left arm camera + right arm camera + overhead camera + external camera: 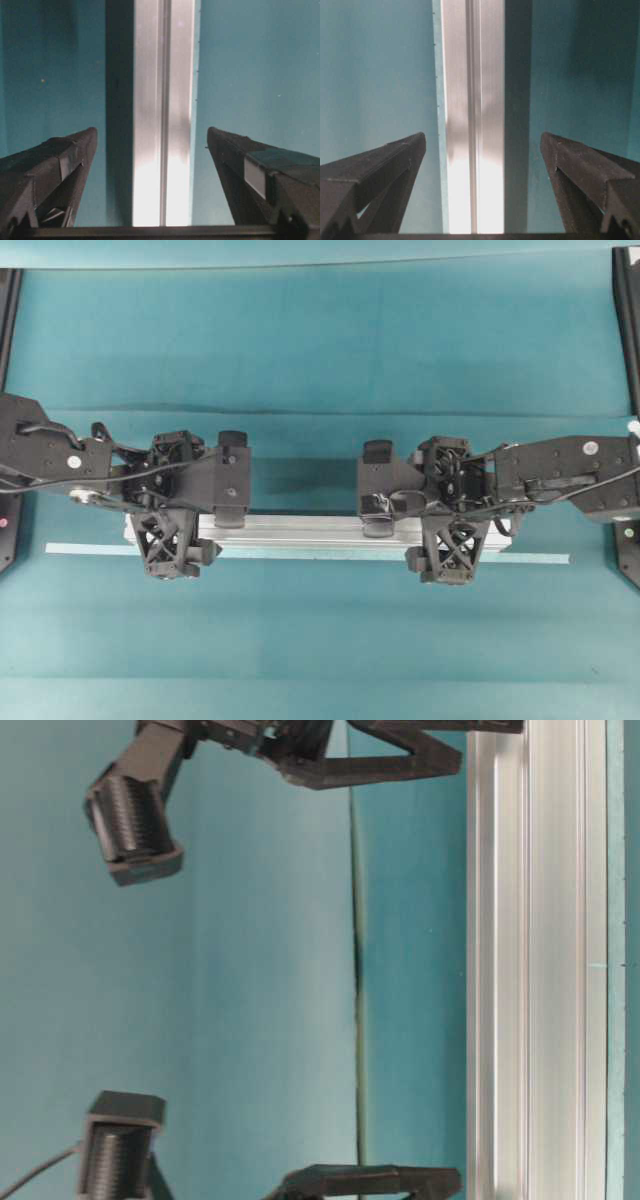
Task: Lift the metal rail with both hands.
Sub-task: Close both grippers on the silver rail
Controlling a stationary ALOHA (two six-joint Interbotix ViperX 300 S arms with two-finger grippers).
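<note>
Aluminium rail lies flat on the teal cloth, and both your grippers straddle it with jaws spread wide.

Your metal rail (300, 531) lies lengthwise across the middle of the table (320, 340), just beside the thin pale strip (540, 558) on its near side; your left gripper (172, 510) sits over one end and your right gripper (452, 508) over the other, a spacing that should keep the bar level when it rises; in each wrist view the rail runs straight up the gap between the fingers (55, 170), clear teal showing on both sides, so neither hand grips anything yet; judging from this, you are lined up to lower and close; close both together, or one end may tip.
</note>
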